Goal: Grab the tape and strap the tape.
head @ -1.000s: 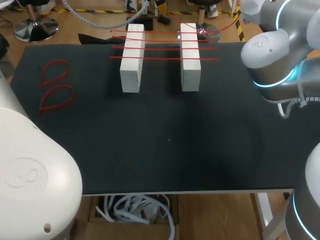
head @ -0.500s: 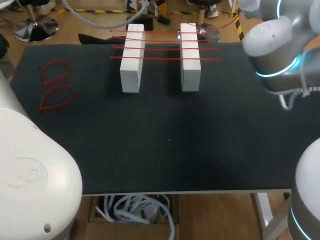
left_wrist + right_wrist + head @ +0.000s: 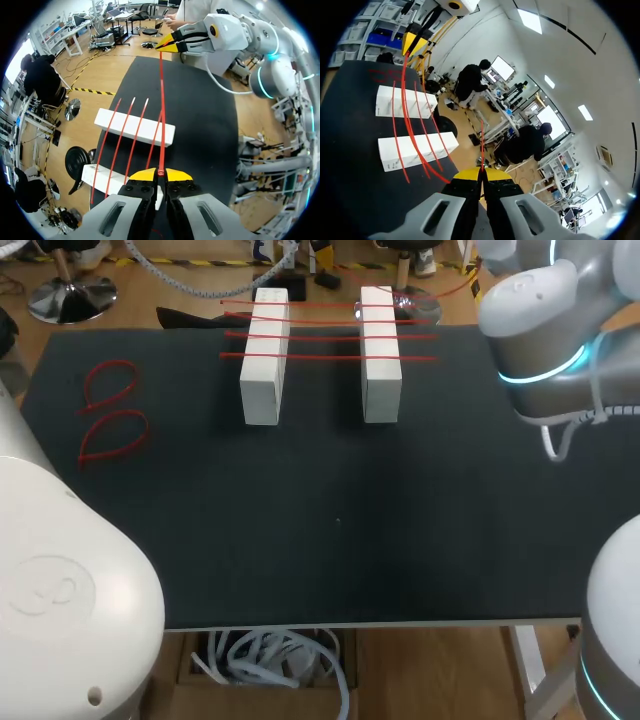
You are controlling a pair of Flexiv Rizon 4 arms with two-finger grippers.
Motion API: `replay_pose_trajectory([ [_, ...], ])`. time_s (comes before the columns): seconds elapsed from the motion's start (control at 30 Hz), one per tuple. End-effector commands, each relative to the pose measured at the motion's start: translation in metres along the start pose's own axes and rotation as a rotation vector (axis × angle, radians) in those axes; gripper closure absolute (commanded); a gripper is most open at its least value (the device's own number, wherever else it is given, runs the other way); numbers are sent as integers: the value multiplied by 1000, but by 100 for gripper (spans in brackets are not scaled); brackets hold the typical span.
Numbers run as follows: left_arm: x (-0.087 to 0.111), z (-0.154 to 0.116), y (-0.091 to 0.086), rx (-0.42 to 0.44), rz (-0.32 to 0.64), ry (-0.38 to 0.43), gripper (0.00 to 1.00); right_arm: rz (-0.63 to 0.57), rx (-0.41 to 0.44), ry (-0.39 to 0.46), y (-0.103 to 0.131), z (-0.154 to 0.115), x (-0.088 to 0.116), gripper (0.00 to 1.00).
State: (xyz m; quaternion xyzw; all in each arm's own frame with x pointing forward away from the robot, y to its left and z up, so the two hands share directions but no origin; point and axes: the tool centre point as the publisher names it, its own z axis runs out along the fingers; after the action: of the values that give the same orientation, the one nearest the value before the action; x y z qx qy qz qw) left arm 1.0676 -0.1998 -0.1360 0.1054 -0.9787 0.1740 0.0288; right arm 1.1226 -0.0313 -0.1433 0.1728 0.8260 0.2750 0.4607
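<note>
Left end effector (image 3: 161,174) and right end effector (image 3: 481,173) clench one red tape (image 3: 161,100) above the blocks (image 3: 134,127).

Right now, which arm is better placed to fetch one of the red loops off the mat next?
Left, likely: the red loops lie at the left end of the table, near the left gripper. It must first release the strap it shares with the right gripper.

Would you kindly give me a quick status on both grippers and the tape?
Left gripper shut on red tape, right gripper shut on its other end. Tape strung between them over two white blocks. Other red strips lie across the blocks.
</note>
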Motion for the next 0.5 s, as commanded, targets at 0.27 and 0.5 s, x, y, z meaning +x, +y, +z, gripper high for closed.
replay_pose_trajectory([
  [0.27, 0, -1, 0, -4, -1, 0, 100, 33, 168, -53, 30, 7, 25, 100],
  [0.5, 0, -1, 0, -4, -1, 0, 100, 19, 226, -68, 45, 9, 41, 100],
])
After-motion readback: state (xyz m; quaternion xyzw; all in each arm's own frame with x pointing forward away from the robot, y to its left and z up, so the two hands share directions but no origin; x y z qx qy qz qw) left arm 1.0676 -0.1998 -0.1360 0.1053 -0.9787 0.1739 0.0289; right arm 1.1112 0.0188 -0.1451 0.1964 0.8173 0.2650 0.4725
